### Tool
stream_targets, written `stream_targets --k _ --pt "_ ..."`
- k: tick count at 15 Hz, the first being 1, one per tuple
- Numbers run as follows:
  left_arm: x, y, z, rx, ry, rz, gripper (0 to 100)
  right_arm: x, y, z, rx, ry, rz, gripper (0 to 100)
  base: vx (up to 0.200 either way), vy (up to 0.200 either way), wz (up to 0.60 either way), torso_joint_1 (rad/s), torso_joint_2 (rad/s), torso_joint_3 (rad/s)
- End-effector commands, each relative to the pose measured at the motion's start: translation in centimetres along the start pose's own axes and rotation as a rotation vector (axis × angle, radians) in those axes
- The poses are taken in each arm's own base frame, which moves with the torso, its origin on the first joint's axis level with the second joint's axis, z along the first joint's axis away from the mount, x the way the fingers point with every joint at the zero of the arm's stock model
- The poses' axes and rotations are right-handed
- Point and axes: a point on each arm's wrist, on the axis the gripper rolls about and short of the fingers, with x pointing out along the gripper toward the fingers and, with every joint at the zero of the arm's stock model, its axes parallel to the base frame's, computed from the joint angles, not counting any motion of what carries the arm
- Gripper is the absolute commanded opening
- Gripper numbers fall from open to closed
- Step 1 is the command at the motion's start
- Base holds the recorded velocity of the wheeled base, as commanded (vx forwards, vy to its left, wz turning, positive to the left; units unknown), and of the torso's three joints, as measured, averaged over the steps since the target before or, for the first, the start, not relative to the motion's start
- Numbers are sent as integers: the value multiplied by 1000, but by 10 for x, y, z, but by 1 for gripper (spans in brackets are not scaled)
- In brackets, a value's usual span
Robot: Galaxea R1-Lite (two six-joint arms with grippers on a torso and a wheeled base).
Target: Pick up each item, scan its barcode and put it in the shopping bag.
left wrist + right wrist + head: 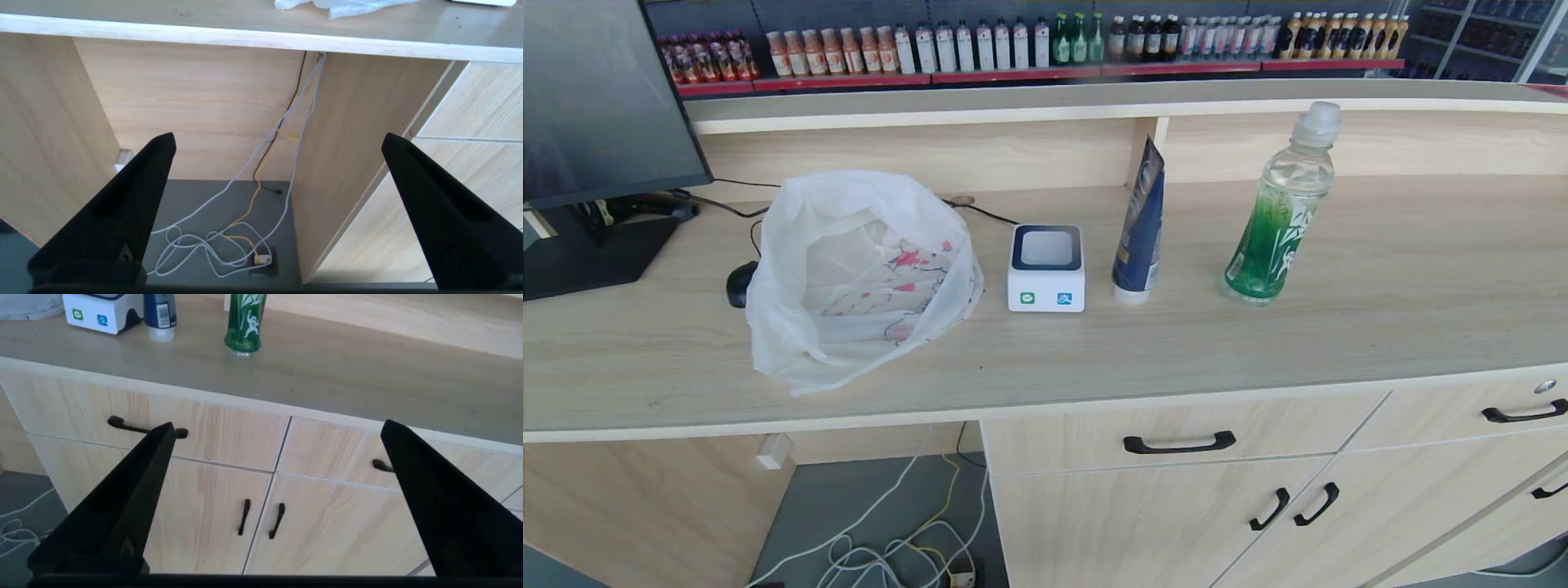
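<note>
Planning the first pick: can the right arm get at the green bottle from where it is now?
Probably yes. The right gripper sits higher than the counter top, in front of it, jaws open, and the green bottle stands upright, clear of the blue tube. It is already above the counter edge.

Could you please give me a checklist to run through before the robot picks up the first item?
1. Jaws of the left gripper open and empty: ok.
2. Jaws of the right gripper open and empty: ok.
3. The green bottle upright on the counter, clear all round: ok.
4. The blue tube standing on its cap, apart from the scanner: ok.
5. The shopping bag mouth open towards the robot: ok.
6. Where the barcodes sit on bottle and tube: cannot tell.
</note>
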Motion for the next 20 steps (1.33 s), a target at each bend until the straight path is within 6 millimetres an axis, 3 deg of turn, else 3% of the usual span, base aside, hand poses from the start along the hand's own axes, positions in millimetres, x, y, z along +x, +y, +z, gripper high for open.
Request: stream_targets --k 1,8,12,15,18,20 --pt "0 0 0 -1 0 0 100 18 -6 19 3 53 36 100 0 0 0 0 0 0" --pt "0 0 0 -1 0 0 100 62 -12 34 32 50 225 100 0 0 0 0 0 0" --pt "0 0 0 -1 2 2 100 99 -4 41 121 43 387 100 0 0 0 0 0 0" --pt "0 0 0 -1 2 0 100 147 22 52 233 -1 554 100 0 0 0 0 0 0" --pt "0 0 0 -1 2 2 100 183 51 54 272 -48 635 100 0 0 0 0 0 0" --pt "0 0 0 -1 0 0 100 192 56 57 273 -55 603 100 0 0 0 0 0 0"
